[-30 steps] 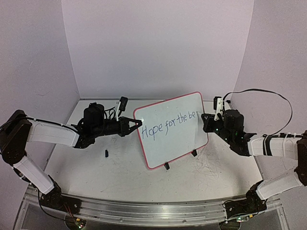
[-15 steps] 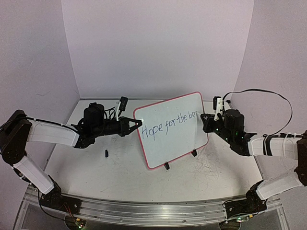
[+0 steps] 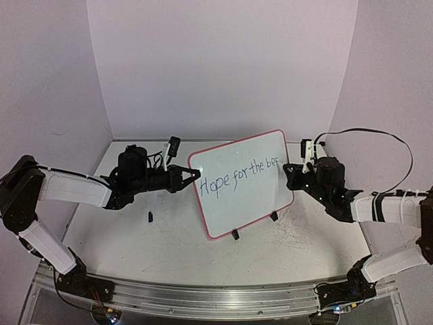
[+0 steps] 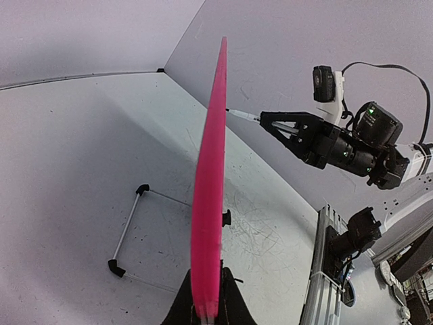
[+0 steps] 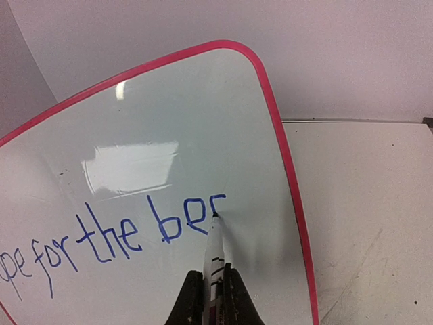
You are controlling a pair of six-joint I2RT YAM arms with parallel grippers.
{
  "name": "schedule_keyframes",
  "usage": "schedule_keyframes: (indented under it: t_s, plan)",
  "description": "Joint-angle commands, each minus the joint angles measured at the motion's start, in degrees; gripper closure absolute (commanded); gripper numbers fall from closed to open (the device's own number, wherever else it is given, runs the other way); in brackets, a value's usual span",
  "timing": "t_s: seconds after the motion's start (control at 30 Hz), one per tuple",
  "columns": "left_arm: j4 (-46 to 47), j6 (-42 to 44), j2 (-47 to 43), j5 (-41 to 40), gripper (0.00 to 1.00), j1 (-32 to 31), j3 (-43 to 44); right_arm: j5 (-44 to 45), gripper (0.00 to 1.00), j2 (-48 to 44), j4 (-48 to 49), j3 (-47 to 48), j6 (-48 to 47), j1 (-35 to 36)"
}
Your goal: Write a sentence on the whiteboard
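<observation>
Two claws were at work on one whiteboard point(image 3: 252, 203). Nearest the camera lay the pale desk point(image 3: 169, 254), scuffed with old scribbles on its right side. A small black cap point(image 3: 149, 217) sat alone on it, left of the board. The whiteboard stood mid-desk on its black feet point(image 3: 235, 235), tilted, right end higher in the top view, pink rim point(image 4: 210, 189) all round.

Over on the left, the left claw point(image 3: 196, 175) was clamped tight on the board's left edge. The wrist view showed the rim pinched between its fingers point(image 4: 180, 308). On the right, the right claw point(image 3: 289, 169) was closed around a marker point(image 5: 214, 247), and the tip was touching the board right at the end of the writing.

And the sentence point(image 3: 241, 177) ran in blue across the board's middle: "Hope for the be", then one more letter only part drawn. Behind it all stood a plain lilac wall point(image 3: 223, 68).
</observation>
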Motion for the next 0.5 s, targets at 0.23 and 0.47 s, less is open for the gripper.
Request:
schedule_keyframes:
  t_s: [0.23, 0.47]
  plan:
    - [-1.24, 4.63, -1.23, -2.32, 1.00, 0.39, 1.53, 4.23, 1.00, -0.29, -0.37, -0.08, 0.84, -0.14]
    - [-1.21, 4.63, -1.15, -2.22, 1.00, 0.37, 1.43, 2.83, 1.00, -1.15, -1.74, -1.00, 1.58, -0.07]
